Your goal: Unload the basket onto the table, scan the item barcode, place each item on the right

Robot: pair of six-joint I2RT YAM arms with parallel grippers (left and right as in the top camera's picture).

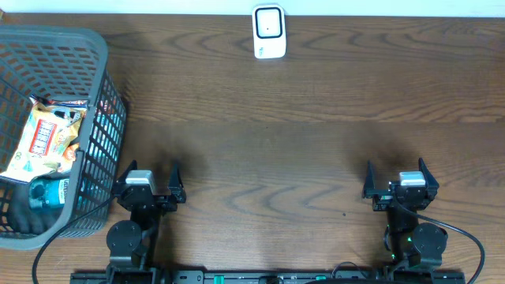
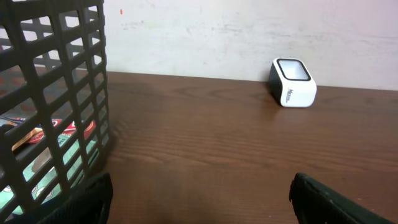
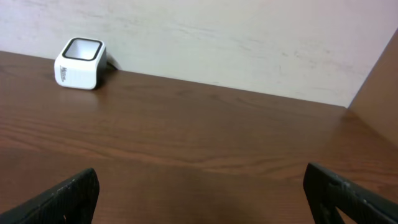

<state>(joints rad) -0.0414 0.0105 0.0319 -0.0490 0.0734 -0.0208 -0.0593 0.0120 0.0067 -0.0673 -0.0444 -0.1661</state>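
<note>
Packet (image 1: 43, 138) inside basket (image 1: 106, 118) at left edge of surface (image 1: 268, 134); teal bottle (image 1: 49, 192) just beside it, on near side, also in basket. Scanner (image 1: 269, 31) at middle of far edge, well apart from basket. Left claw (image 1: 150, 172) released, empty, by near edge, just beside basket's near right corner. Right claw (image 1: 396, 172) released wide, empty, by near edge, right of middle.
</note>
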